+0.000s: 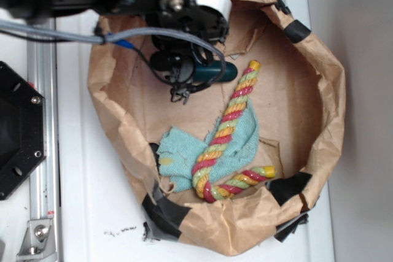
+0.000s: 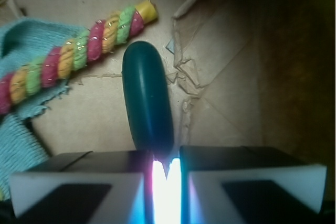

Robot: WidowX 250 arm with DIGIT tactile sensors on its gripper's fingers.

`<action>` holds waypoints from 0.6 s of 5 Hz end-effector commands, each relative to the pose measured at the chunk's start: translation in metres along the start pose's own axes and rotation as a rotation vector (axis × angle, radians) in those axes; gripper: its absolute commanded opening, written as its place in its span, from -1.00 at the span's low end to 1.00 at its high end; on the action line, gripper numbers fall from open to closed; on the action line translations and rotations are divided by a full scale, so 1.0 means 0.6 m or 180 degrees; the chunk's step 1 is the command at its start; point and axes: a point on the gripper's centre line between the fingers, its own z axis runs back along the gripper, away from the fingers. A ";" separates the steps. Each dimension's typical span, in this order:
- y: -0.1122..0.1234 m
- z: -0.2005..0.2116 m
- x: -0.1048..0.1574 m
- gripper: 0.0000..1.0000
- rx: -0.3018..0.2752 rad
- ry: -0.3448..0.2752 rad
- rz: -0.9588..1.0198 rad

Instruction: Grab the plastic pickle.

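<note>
My gripper (image 2: 167, 174) is over one end of the plastic pickle (image 2: 147, 98), its far tip just beside the rope (image 2: 79, 51).

the gripper (image 1: 184, 87) sits low inside the brown paper bag (image 1: 325, 90), over the near end of the plastic pickle (image 1: 222, 72). the twisted rope (image 1: 230, 124) crosses the teal rag (image 1: 184, 154) just beside the pickle.
</note>
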 end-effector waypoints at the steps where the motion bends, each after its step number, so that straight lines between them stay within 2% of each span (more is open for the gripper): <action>1: -0.010 0.095 0.022 0.41 -0.0208 -0.0323 -0.0415; 2: -0.014 0.042 0.030 1.00 -0.0243 -0.0294 -0.0457; 3: -0.037 -0.025 0.038 1.00 -0.0029 -0.0085 -0.0684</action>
